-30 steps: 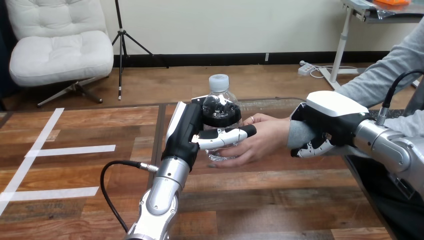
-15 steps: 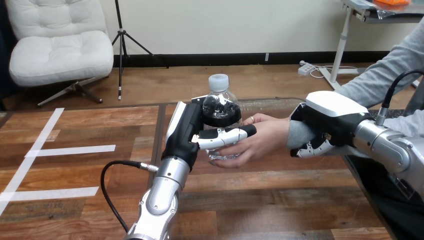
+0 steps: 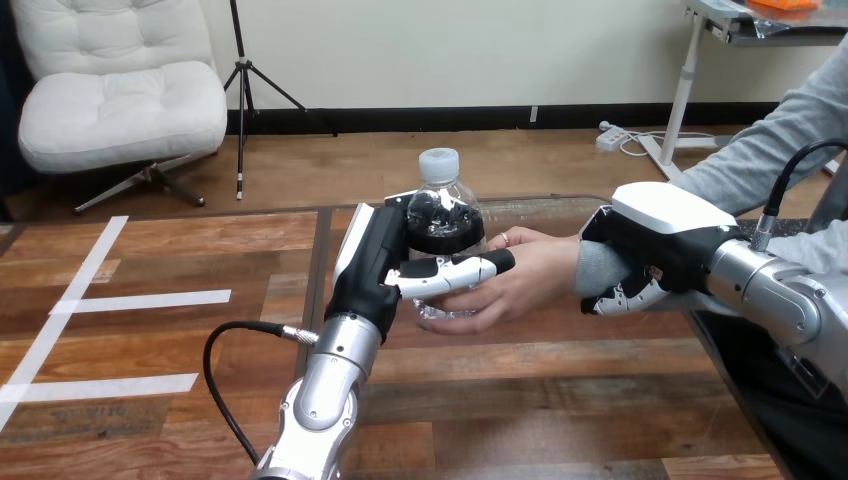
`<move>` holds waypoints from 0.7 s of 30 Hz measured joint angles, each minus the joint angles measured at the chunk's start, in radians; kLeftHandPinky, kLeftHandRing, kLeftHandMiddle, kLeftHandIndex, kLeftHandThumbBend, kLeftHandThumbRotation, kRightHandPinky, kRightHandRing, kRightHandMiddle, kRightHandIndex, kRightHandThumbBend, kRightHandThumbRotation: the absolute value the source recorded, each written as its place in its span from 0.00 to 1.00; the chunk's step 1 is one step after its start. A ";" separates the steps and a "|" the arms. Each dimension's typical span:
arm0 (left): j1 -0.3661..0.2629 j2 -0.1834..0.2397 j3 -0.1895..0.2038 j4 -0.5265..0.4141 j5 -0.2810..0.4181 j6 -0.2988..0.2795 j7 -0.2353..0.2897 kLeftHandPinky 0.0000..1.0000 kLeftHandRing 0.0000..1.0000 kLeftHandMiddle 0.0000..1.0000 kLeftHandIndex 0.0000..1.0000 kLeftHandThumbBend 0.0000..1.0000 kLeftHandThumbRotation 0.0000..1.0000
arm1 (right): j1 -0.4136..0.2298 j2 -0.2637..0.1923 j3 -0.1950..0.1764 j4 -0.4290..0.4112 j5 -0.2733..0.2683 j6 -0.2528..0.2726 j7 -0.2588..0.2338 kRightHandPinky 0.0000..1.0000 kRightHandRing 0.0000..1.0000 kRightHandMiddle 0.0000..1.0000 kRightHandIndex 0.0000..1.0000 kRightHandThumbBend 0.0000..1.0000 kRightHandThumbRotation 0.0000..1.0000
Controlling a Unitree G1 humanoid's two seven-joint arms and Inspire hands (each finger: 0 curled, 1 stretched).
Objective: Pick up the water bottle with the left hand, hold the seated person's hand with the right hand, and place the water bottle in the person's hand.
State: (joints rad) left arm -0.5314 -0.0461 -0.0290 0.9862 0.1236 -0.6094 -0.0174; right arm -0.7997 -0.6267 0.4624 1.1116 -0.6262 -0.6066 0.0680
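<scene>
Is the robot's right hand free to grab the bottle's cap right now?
Probably not. The right hand is curled round the person's wrist, and the person's hand lies between it and the water bottle. The cap itself is bare, above the left hand.

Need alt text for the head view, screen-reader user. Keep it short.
The robot's left hand grips an upright clear water bottle by its upper body, while the person's hand, reaching in from the right, cups the bottle's lower part. The robot's right hand is curled round the person's wrist above a wooden table.
</scene>
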 measured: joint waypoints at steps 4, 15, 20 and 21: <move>0.000 -0.001 0.000 0.000 0.000 0.004 0.000 0.35 0.39 0.41 0.41 0.71 0.00 | 0.000 0.000 0.000 -0.001 0.000 0.002 0.002 0.23 0.27 0.34 0.34 0.47 0.00; -0.001 -0.004 0.002 0.000 -0.001 0.012 0.000 0.35 0.39 0.41 0.41 0.70 0.00 | 0.001 0.000 0.000 -0.001 0.000 0.004 0.003 0.23 0.28 0.34 0.34 0.47 0.00; -0.001 -0.006 0.002 0.000 -0.002 0.020 0.000 0.35 0.40 0.42 0.41 0.69 0.00 | 0.001 0.000 0.000 -0.001 0.000 0.003 0.003 0.24 0.28 0.34 0.34 0.47 0.00; -0.001 -0.007 0.003 0.000 -0.003 0.022 -0.001 0.35 0.40 0.42 0.41 0.69 0.00 | 0.001 0.000 0.000 -0.001 0.000 0.003 0.003 0.24 0.28 0.34 0.34 0.47 0.00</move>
State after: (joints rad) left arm -0.5326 -0.0526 -0.0264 0.9859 0.1208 -0.5879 -0.0182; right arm -0.7987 -0.6268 0.4624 1.1105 -0.6263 -0.6031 0.0710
